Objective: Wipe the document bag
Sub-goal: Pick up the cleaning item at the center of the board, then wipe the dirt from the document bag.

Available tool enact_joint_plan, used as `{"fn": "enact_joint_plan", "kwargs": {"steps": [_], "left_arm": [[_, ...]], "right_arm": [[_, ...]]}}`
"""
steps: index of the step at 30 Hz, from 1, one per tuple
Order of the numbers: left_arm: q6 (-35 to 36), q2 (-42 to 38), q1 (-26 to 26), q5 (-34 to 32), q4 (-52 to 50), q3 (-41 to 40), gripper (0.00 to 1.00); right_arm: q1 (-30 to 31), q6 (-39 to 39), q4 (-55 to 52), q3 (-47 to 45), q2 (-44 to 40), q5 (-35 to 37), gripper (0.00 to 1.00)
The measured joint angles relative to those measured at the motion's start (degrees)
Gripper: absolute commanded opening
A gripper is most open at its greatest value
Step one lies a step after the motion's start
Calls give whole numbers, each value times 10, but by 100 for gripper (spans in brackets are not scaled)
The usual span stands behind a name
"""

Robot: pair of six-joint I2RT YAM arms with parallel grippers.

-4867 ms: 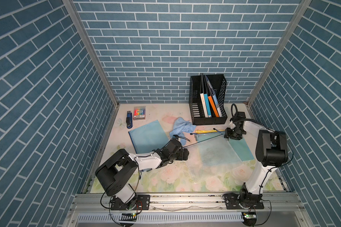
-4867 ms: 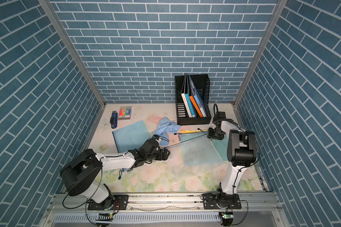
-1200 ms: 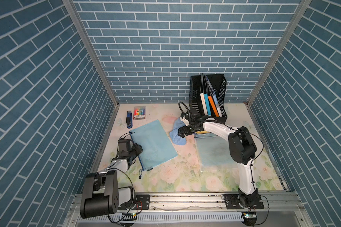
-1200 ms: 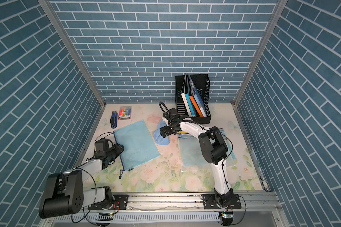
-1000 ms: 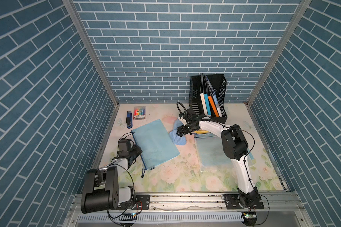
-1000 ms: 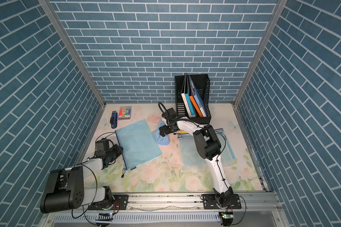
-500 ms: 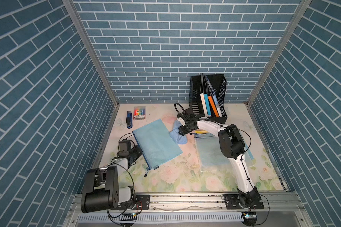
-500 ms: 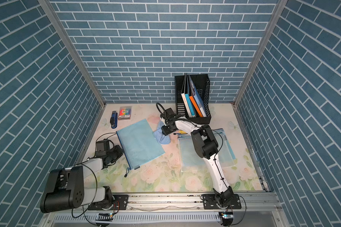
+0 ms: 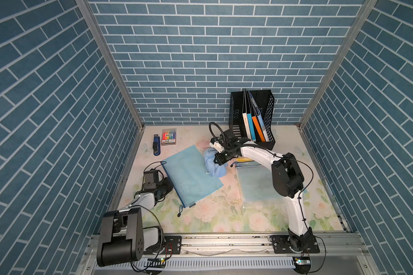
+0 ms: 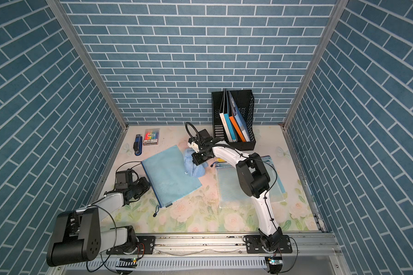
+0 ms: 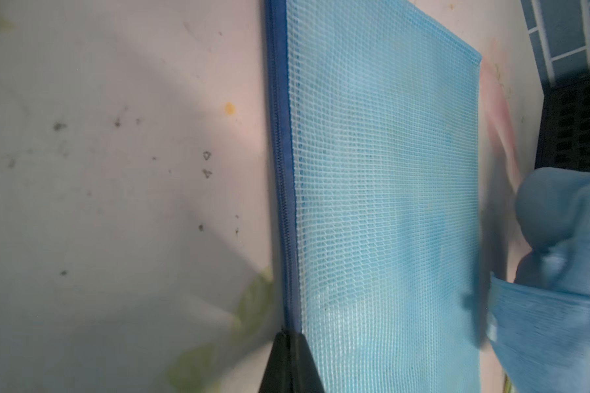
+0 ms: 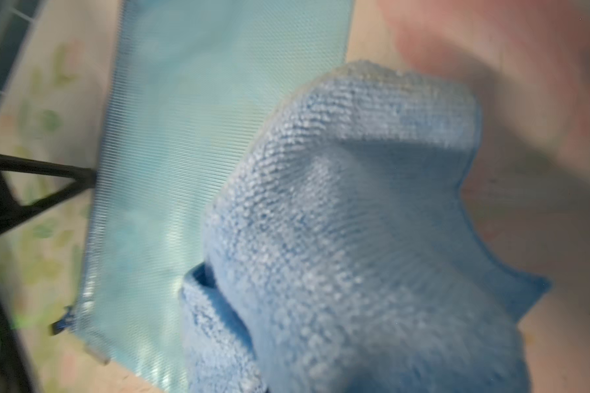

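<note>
Lying flat on the floral table (image 9: 210, 214), the document bag (image 9: 191, 176) is sitting left of centre in both top views, its blue zipper edge facing 8 o'clock. The left gripper (image 9: 168, 184) is pinching that zipper edge, claw pressed together on it; the left wrist view is showing the dark fingertips (image 11: 292, 340) meeting right at the zipper. Nearly five seconds ago this arm was reaching toward mid-table and the bag was lying unheld farther toward 10 o'clock.

At the bag's 2 o'clock side the right gripper (image 9: 218, 162) is now clamping the cloth (image 9: 214, 166). A second ago its claw was spread over the cloth; now it is closed, and the blue cloth is bunching up and overlapping the bag's edge. In the right wrist view the cloth (image 12: 355, 238) is filling most of the frame, with the bag (image 12: 171, 170) blurred beside it.

A second, clear bag (image 9: 255, 185) is lying at 3 o'clock of the cloth, apart from it. The black file rack (image 9: 270, 133) is standing at 1 o'clock, against the back wall.
</note>
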Motion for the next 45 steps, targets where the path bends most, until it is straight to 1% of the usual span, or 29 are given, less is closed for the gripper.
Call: {"fn": "enact_joint_plan", "kwargs": {"steps": [3, 5, 7, 10, 15, 16, 17, 19, 20, 22, 23, 25, 26, 29, 30, 31, 32, 33, 34, 35, 40, 43, 45], "left_arm": [[4, -9, -3, 18, -12, 7, 0], [7, -10, -7, 30, -16, 13, 0], [12, -9, -14, 40, -21, 20, 0], [18, -3, -25, 49, -24, 30, 0], [29, 21, -39, 48, -30, 38, 0], [30, 26, -42, 46, -30, 38, 1], [31, 31, -44, 43, -30, 38, 6], [33, 40, -48, 36, -30, 38, 20], [33, 43, -50, 31, -30, 38, 26], [30, 45, -51, 26, -29, 37, 43], [30, 41, -52, 24, -24, 37, 48], [20, 32, -54, 16, -15, 35, 57], [16, 27, -54, 14, -10, 31, 59], [1, 10, -54, 8, 5, 14, 60], [-3, 7, -54, 8, 13, 9, 60], [-7, 5, -54, 8, 19, 5, 60], [-12, 6, -54, 9, 26, 3, 59], [-16, 7, -54, 10, 31, 1, 59], [-19, 9, -54, 11, 37, 1, 59], [-22, 13, -55, 12, 43, 1, 59], [-37, 33, -64, 19, 82, -3, 53], [-45, 49, -73, 20, 105, -3, 43], [-49, 59, -78, 19, 116, -3, 32]], "right_arm": [[6, 0, 4, -4, -52, -56, 0], [16, 0, 2, -1, -70, -83, 0], [32, -1, 0, 2, -72, -96, 0], [59, -2, -14, -1, -53, -92, 0], [91, -5, -33, -12, -2, -45, 0], [93, -6, -34, -13, 7, -36, 2], [94, -6, -36, -14, 16, -26, 6], [94, -6, -37, -19, 27, -7, 15], [94, -5, -37, -21, 30, 2, 24], [94, -11, -37, -27, 32, 18, 43], [94, -11, -36, -30, 32, 26, 51], [94, -13, -29, -37, 31, 39, 66], [94, -14, -26, -42, 31, 46, 70], [96, -15, -21, -57, 27, 60, 74], [97, -15, -18, -62, 24, 65, 79], [97, -15, -16, -67, 20, 67, 81], [97, -17, -11, -74, 13, 70, 86], [98, -16, -4, -80, 6, 72, 88], [98, -20, 5, -88, -3, 72, 97], [98, -19, 15, -97, -13, 72, 99], [105, -22, 68, -123, -40, 71, 99], [115, -25, 86, -122, -38, 72, 99], [122, -30, 90, -112, -25, 74, 98]]}}
